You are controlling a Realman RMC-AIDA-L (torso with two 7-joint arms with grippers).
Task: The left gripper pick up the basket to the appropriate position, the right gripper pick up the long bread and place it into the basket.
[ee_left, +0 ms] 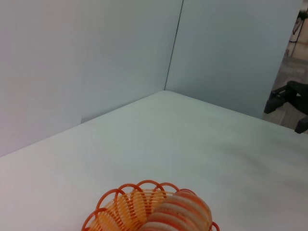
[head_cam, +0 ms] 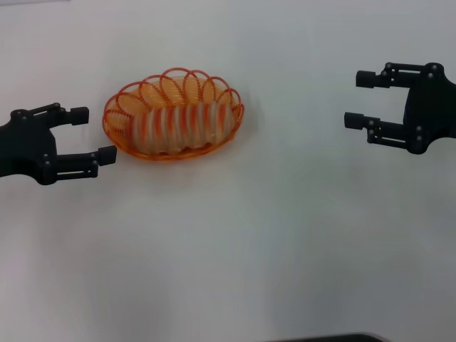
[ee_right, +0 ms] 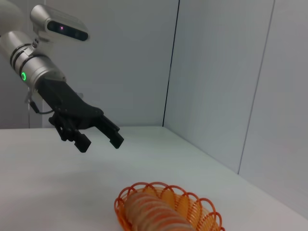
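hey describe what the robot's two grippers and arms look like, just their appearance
Both the left gripper and the right gripper are matte black two-fingered claws with angular linked jaws and small pale fasteners. In the right wrist view, the left arm has a silver-grey segment with a green ring light and thin cable.

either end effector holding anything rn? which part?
Nothing held. Left end effector open beside the basket; right end effector open, well clear. Long bread lies in the basket.

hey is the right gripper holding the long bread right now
No, the long bread lies inside the basket, while the right gripper hangs open and empty far off to the side.
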